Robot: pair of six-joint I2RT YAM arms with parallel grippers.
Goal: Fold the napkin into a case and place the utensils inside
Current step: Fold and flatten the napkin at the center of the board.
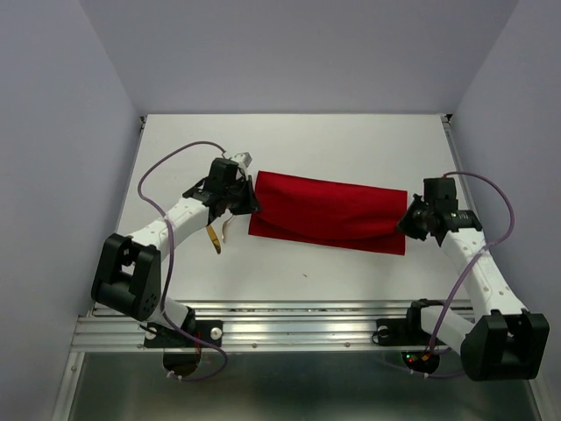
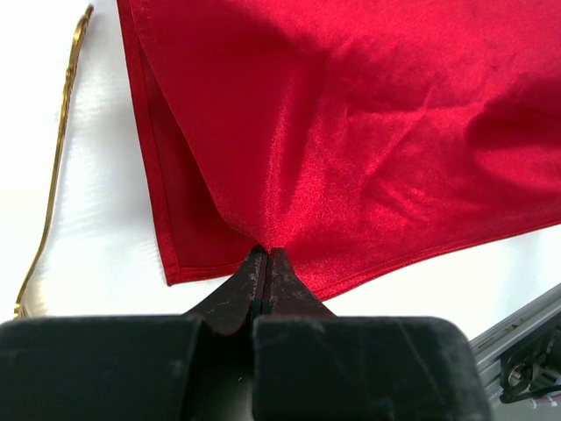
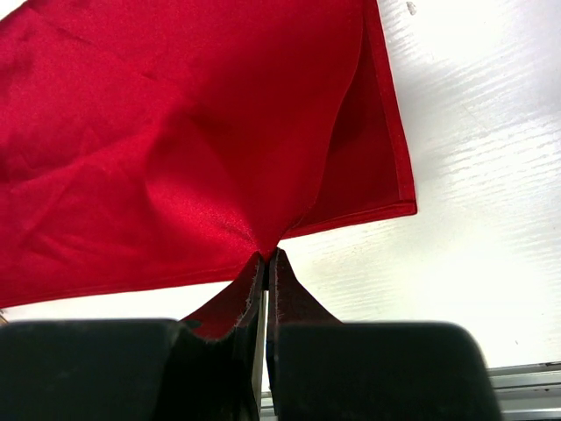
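Now mid-fold | napkin [image 1: 326, 213] lies folded long at frame centre on desk [image 1: 351, 149] | left tool [image 2: 266, 256] and right tool [image 3: 267, 256] each pinch an end layer, likely to carry the fold evenly | knife [image 2: 53, 167] lies left of it.

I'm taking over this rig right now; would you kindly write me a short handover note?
Left gripper: shut on the left end of the napkin.
Right gripper: shut on its right end.
The napkin is folded into a long band across the table.
Utensils: on the table just left of the napkin, outside it.
Done: first folds. Left: finish the case, insert the utensils.
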